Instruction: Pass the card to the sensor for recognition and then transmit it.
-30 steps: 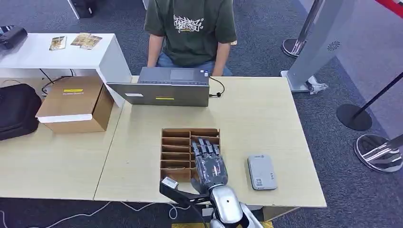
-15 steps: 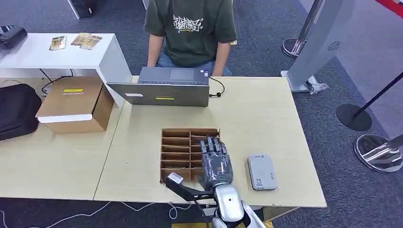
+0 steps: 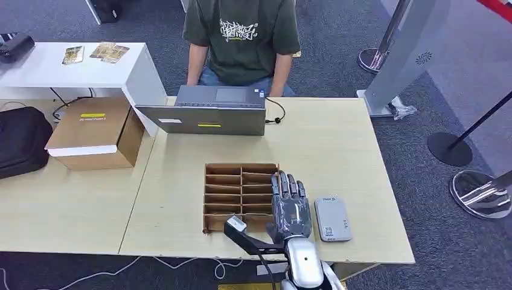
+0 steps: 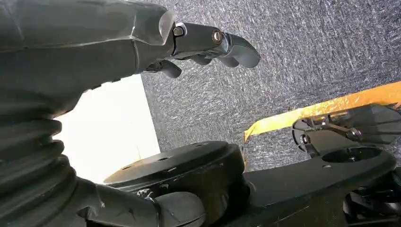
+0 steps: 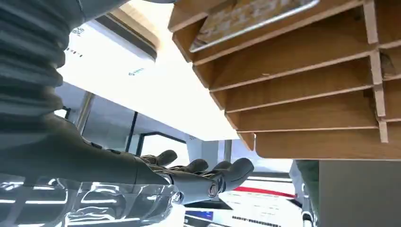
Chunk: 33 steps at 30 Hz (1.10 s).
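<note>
head: right hand (image 3: 290, 208) flat beside sensor (image 3: 332, 219) | wrist: card (image 5: 250, 16) in organizer (image 5: 302, 94)

The light wood desk (image 3: 338, 145) carries a wooden compartment organizer (image 3: 240, 194), a grey card sensor (image 3: 332, 219) just beside it, an open laptop (image 3: 208, 113) and a cardboard box (image 3: 93, 133).

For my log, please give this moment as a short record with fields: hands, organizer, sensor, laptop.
right hand: above the table, fingers spread, holding nothing, between organizer and sensor
left hand: hanging over carpet, holding nothing
wooden organizer: on the table, a card in one slot
grey sensor: flat on the table
laptop: open, facing the seated person
</note>
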Motion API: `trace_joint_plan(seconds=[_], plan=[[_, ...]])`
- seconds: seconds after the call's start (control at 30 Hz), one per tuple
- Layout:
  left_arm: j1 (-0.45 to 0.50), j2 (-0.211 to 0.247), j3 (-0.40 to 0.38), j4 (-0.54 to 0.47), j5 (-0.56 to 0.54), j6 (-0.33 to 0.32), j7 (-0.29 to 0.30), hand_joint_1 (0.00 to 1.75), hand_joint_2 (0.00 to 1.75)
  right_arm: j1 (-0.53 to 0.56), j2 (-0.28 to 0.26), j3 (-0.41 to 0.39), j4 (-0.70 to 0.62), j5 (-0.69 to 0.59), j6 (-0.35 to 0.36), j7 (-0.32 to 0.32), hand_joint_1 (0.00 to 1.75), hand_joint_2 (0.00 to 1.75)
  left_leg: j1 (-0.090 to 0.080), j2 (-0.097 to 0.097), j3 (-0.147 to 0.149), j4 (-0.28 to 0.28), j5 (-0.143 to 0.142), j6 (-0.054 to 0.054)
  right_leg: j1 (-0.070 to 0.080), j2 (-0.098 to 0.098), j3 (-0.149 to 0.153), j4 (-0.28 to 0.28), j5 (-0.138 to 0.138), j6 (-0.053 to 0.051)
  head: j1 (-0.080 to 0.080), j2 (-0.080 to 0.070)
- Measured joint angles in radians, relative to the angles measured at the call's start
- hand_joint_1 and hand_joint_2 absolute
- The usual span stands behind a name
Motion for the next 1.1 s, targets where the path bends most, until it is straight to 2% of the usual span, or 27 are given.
trace_joint_plan(seconds=[0.67, 1.1], plan=[[-0.006, -0.001, 0.0, 0.0, -0.019, -0.004, 0.018, 0.0, 1.75, -0.001, -0.001, -0.001, 0.036, -0.051, 0.04, -0.039, 0.0, 1.75, 0.0, 0.0, 0.0, 0.0, 0.0, 0.0, 0.0, 0.0, 0.0, 0.0, 0.0, 0.0, 0.0, 0.0], [-0.006, -0.001, 0.0, 0.0, -0.017, -0.003, 0.013, 0.0, 1.75, -0.008, -0.001, 0.005, 0.059, -0.055, 0.037, -0.028, 0.0, 1.75, 0.0, 0.0, 0.0, 0.0, 0.0, 0.0, 0.0, 0.0, 0.0, 0.0, 0.0, 0.0, 0.0, 0.0]])
